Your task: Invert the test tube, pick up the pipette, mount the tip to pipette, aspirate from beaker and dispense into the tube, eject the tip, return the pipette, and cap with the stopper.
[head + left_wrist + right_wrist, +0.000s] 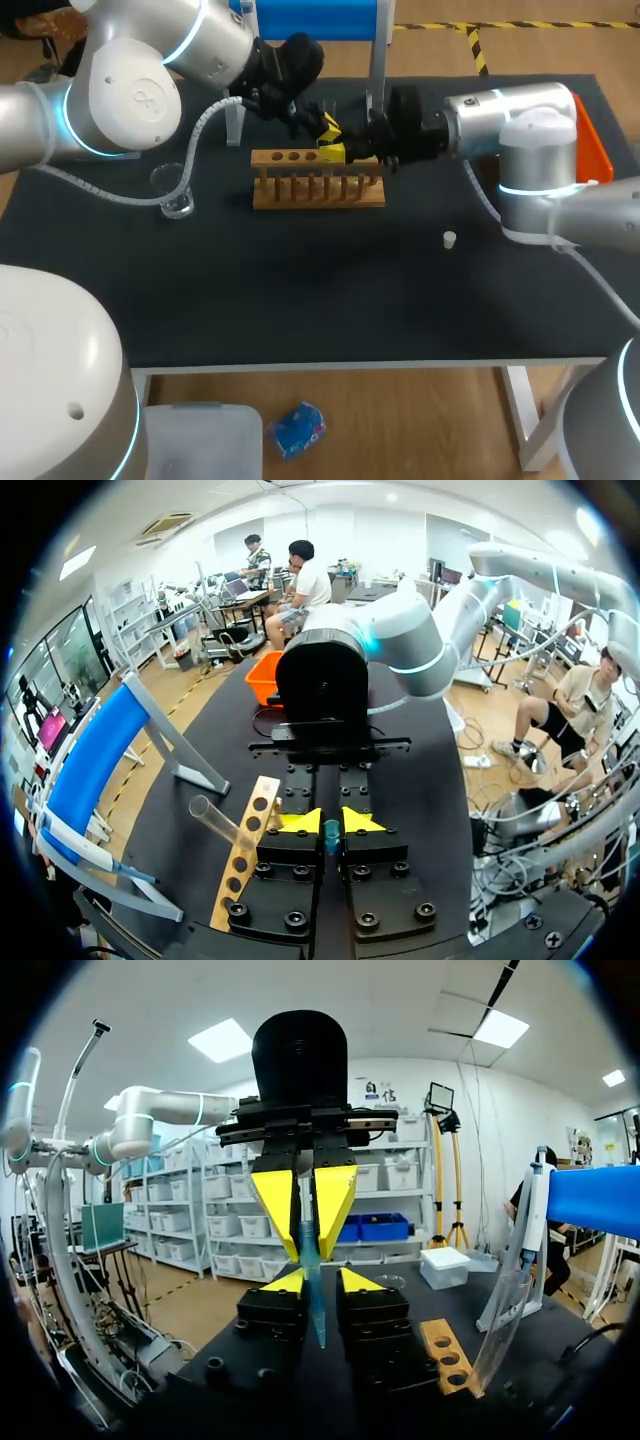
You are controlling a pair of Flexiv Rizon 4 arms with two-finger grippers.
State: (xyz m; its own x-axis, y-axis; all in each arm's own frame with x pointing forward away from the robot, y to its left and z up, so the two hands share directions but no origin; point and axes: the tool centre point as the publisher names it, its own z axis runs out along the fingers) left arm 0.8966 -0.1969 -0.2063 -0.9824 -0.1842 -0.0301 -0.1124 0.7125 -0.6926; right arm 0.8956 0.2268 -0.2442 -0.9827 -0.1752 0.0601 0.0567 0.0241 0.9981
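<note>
Nearest on the black tabletop (300,300) sits the small white stopper (450,239), alone to the right and well apart from everything else. The clear glass beaker (175,197) stands to the left, a little farther back. Behind them, mid-table, is the wooden test tube rack (318,190), with the clear glass test tube (222,823) standing upright in it.

Just over the rack's far edge the two arms face each other, nose to nose. The left end effector (331,822) is pressed together on a slender blue translucent tapered piece (316,1305) — a pipette tip by its look. Its long axis runs roughly upright, narrow end down, and it also passes through the right end effector (322,1282). Whether that one grips it or merely surrounds it I cannot tell. Neither arm is the nearer, since the piece lies between them.

The next move turns on that upright axis, I judge — a sideways pull would twist the piece, a lift along it would not. The rack lies just below and the tube close beside, so downward room looks scant. Open tabletop lies near and right, toward the stopper. Farther back the blue-panelled stand (320,18) and, far right, the orange tray (597,150) hem in the far side
</note>
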